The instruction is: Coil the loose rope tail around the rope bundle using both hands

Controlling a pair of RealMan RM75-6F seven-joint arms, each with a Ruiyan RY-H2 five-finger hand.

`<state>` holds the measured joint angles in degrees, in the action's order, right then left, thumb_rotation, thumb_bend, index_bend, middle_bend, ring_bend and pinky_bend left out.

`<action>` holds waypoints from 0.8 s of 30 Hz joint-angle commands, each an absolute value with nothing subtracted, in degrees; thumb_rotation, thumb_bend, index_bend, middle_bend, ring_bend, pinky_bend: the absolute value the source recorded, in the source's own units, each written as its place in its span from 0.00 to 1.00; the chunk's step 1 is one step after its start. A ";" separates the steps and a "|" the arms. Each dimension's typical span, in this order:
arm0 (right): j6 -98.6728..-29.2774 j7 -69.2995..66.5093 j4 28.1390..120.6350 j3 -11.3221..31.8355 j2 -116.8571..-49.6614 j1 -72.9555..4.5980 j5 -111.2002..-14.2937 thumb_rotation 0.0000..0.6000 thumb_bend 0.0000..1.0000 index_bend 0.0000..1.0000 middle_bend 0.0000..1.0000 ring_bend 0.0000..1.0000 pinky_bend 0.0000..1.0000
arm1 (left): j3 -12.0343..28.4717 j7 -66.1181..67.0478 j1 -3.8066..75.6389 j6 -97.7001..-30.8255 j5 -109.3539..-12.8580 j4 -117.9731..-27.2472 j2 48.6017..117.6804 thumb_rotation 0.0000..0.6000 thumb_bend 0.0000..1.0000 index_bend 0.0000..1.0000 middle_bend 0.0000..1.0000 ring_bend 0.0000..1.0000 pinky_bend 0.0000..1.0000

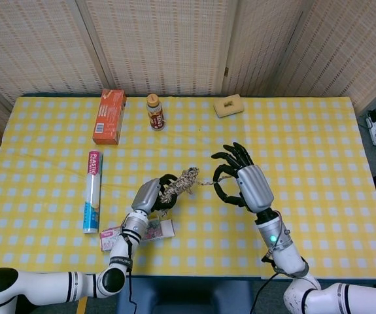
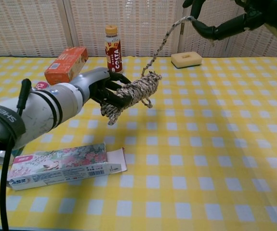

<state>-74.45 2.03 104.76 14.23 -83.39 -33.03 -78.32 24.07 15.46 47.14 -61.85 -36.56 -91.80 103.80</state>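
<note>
My left hand [image 1: 150, 194] [image 2: 102, 90] grips the speckled rope bundle [image 1: 179, 182] [image 2: 131, 92] by its near end and holds it above the table, its free end pointing up and to the right. The loose rope tail [image 1: 207, 180] [image 2: 163, 42] leaves the bundle's far end and runs taut up to my right hand [image 1: 248, 185] [image 2: 225, 24]. That hand pinches the tail's end between thumb and a finger, the other fingers spread. In the chest view the right hand is cut off by the top edge.
A flowered carton [image 2: 61, 166] [image 1: 155, 230] lies under the left arm. A plastic wrap roll [image 1: 93, 191] lies to the left. At the back stand an orange box [image 1: 109, 116], a brown bottle [image 1: 155, 111] and a yellow sponge [image 1: 228, 104].
</note>
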 commanded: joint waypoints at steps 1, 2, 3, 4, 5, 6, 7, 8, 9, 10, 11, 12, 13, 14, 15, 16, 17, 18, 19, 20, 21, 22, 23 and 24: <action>-72.99 0.15 105.37 12.16 -82.15 -32.66 -80.65 1.00 0.58 0.71 0.28 0.11 0.00 | 25.64 12.99 46.33 -61.55 -35.32 -91.40 103.77 1.00 0.67 0.67 0.65 0.67 0.72; -72.43 0.23 105.25 11.46 -82.02 -32.81 -81.67 1.00 0.58 0.71 0.28 0.11 0.00 | 26.09 12.17 46.21 -61.16 -34.80 -91.53 103.75 1.00 0.67 0.67 0.65 0.67 0.72; -72.11 0.51 105.13 10.97 -82.03 -32.89 -82.28 1.00 0.58 0.71 0.28 0.11 0.00 | 26.36 11.66 46.14 -60.88 -34.52 -91.67 103.68 1.00 0.67 0.67 0.65 0.67 0.72; -71.78 0.97 104.97 10.44 -82.18 -32.96 -82.88 1.00 0.58 0.71 0.28 0.11 0.00 | 26.65 10.98 46.01 -60.69 -34.33 -91.91 103.61 1.00 0.67 0.67 0.65 0.67 0.72; -71.58 1.27 104.78 10.11 -82.38 -33.02 -83.27 1.00 0.58 0.71 0.28 0.11 0.00 | 26.85 10.42 45.88 -60.53 -34.26 -92.19 103.54 1.00 0.67 0.67 0.65 0.67 0.72; -71.39 1.55 104.54 9.80 -82.59 -33.04 -83.51 1.00 0.58 0.71 0.28 0.11 0.00 | 27.11 9.78 45.72 -60.36 -34.15 -92.58 103.42 1.00 0.67 0.66 0.65 0.67 0.72; -71.17 1.75 104.32 9.47 -82.81 -33.04 -83.68 1.00 0.58 0.71 0.28 0.11 0.00 | 27.46 8.99 45.51 -60.20 -34.03 -93.03 103.31 1.00 0.67 0.66 0.65 0.67 0.72; -70.83 1.92 104.08 8.97 -83.05 -33.02 -83.90 1.00 0.58 0.71 0.28 0.11 0.00 | 28.05 7.79 45.19 -60.01 -33.78 -93.66 103.15 1.00 0.67 0.66 0.65 0.67 0.72; -70.64 1.96 103.92 8.57 -83.22 -32.95 -84.12 1.00 0.58 0.71 0.28 0.11 0.00 | 28.57 6.86 44.95 -59.89 -33.47 -94.14 103.04 1.00 0.67 0.66 0.65 0.67 0.72; -70.55 2.04 103.66 8.03 -83.45 -32.78 -84.44 1.00 0.58 0.71 0.28 0.11 0.00 | 29.43 5.42 44.59 -59.80 -33.01 -94.81 102.94 1.00 0.67 0.66 0.65 0.67 0.72; -70.62 2.18 103.40 7.60 -83.63 -32.61 -84.80 1.00 0.58 0.71 0.28 0.11 0.00 | 30.10 4.32 44.32 -59.72 -32.59 -95.29 102.85 1.00 0.67 0.66 0.65 0.67 0.72; -70.79 2.40 103.05 7.20 -83.83 -32.40 -85.19 1.00 0.58 0.71 0.28 0.11 0.00 | 30.71 3.30 44.06 -59.53 -32.10 -95.74 102.72 1.00 0.67 0.66 0.65 0.67 0.72; -71.19 2.83 102.46 6.72 -84.10 -32.07 -85.77 1.00 0.58 0.71 0.28 0.11 0.00 | 31.47 2.01 43.73 -59.29 -31.46 -96.25 102.52 1.00 0.67 0.66 0.65 0.67 0.72; -71.65 3.24 101.91 6.41 -84.32 -31.79 -86.27 1.00 0.58 0.71 0.28 0.11 0.00 | 31.99 1.12 43.50 -59.06 -31.00 -96.55 102.34 1.00 0.67 0.66 0.65 0.67 0.72; -72.29 3.74 101.27 6.15 -84.59 -31.45 -86.78 1.00 0.58 0.71 0.28 0.12 0.00 | 32.41 0.33 43.29 -58.77 -30.55 -96.81 102.12 1.00 0.67 0.66 0.65 0.67 0.72; -73.23 4.49 100.41 5.86 -85.00 -30.89 -87.26 1.00 0.58 0.71 0.28 0.12 0.00 | 32.81 -0.49 43.05 -58.41 -30.07 -97.08 101.75 1.00 0.67 0.66 0.65 0.67 0.72; -73.94 4.95 99.86 5.67 -85.33 -30.43 -87.45 1.00 0.58 0.71 0.28 0.12 0.00 | 33.10 -1.11 42.87 -58.25 -29.86 -97.24 101.51 1.00 0.67 0.66 0.65 0.67 0.72; -74.55 5.19 99.43 5.49 -85.62 -29.97 -87.57 1.00 0.58 0.71 0.28 0.12 0.00 | 33.43 -1.85 42.66 -58.10 -29.64 -97.39 101.33 1.00 0.67 0.66 0.65 0.67 0.72; -75.15 5.24 98.96 5.22 -85.85 -29.40 -87.62 1.00 0.58 0.71 0.27 0.13 0.00 | 33.86 -2.87 42.37 -57.73 -29.23 -97.67 101.05 1.00 0.67 0.66 0.65 0.67 0.72; -75.42 5.15 98.61 5.00 -85.87 -29.03 -87.58 1.00 0.58 0.71 0.27 0.13 0.00 | 34.23 -3.72 42.11 -57.38 -28.95 -97.97 100.78 1.00 0.67 0.66 0.65 0.67 0.72; -75.64 5.01 98.21 4.85 -85.89 -28.65 -87.42 1.00 0.58 0.71 0.27 0.13 0.00 | 34.64 -4.70 41.81 -56.96 -28.69 -98.28 100.51 1.00 0.67 0.66 0.65 0.67 0.72; -75.85 4.83 97.72 4.76 -85.97 -28.30 -87.21 1.00 0.58 0.71 0.27 0.14 0.00 | 34.99 -5.58 41.53 -56.42 -28.49 -98.59 100.16 1.00 0.67 0.66 0.65 0.67 0.72; -75.85 4.51 97.02 4.58 -86.05 -27.94 -86.92 1.00 0.58 0.71 0.27 0.14 0.00 | 35.40 -6.61 41.20 -55.78 -28.36 -99.00 99.64 1.00 0.67 0.66 0.65 0.67 0.72; -75.63 4.13 96.58 4.40 -86.06 -27.72 -86.59 1.00 0.58 0.72 0.27 0.14 0.00 | 35.69 -7.33 40.98 -55.47 -28.40 -99.31 99.30 1.00 0.67 0.66 0.65 0.67 0.72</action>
<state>-75.65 4.51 97.06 4.69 -85.93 -28.12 -86.94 34.91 -6.11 41.61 -56.34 -28.77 -98.59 100.08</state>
